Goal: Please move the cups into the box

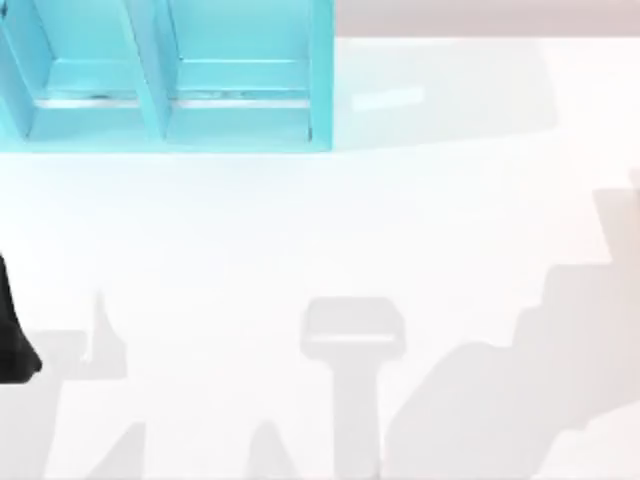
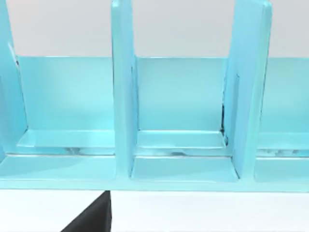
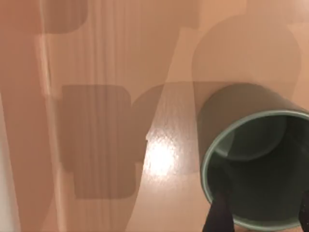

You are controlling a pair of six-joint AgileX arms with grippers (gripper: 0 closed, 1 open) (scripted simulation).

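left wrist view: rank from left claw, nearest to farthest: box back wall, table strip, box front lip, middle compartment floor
1. Table strip, just ahead of the left claw.
2. Box front lip, where box meets table.
3. Middle compartment floor, between two dividers.
4. Box back wall, at the rear.
The right claw is open over a cup.

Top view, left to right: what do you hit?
Left arm's dark body at the left edge → turquoise compartmented box at the upper left → bare white table with shadows.
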